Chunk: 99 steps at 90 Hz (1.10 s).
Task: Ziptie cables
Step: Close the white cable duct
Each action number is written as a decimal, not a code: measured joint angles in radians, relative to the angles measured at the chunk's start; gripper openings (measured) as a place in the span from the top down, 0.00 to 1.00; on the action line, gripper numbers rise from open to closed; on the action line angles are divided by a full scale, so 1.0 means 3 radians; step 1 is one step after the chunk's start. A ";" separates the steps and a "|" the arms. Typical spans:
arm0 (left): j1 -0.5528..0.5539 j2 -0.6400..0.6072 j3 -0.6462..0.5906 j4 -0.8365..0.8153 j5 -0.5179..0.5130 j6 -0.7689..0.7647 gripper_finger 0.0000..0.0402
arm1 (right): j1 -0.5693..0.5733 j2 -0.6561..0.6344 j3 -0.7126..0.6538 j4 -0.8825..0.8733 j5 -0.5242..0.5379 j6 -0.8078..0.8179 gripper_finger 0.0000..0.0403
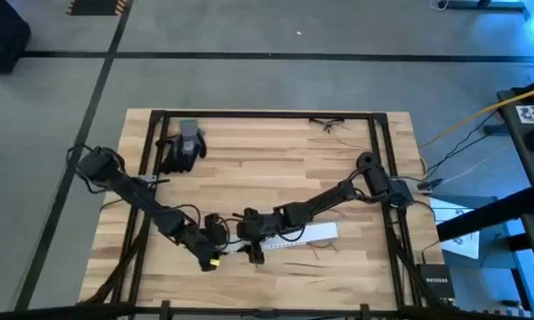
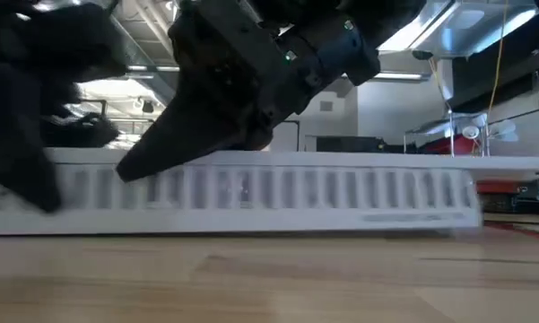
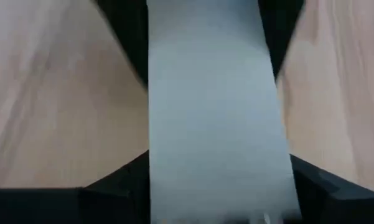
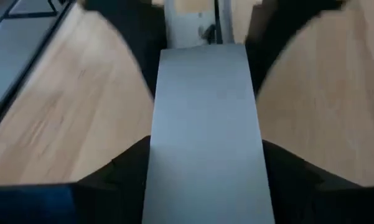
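Where planks run, pale wooden table (image 1: 275, 169).

Wooden table (image 1: 275, 169): white slotted strip (image 1: 306, 236), dark gloves (image 1: 183, 148).

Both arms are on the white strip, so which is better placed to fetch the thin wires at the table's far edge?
Probably right. The wires lie on the table's right half, near that arm's base. The right pincer and left pincer both clamp the white strip, so neither is free.
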 joint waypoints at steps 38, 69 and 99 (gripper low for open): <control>0.0196 -0.0069 0.0140 -0.0223 0.0236 0.0267 0.44 | -0.0020 -0.0019 0.0032 -0.0265 0.0074 -0.0076 0.43; 0.0187 -0.0179 0.0284 -0.0644 0.0204 0.0273 0.44 | -0.0022 -0.0034 0.0040 -0.0266 0.0069 -0.0169 0.43; 0.0254 -0.0173 0.0271 -0.0594 0.0210 0.0242 0.44 | -0.0021 -0.0032 0.0029 -0.0294 0.0047 -0.0249 0.43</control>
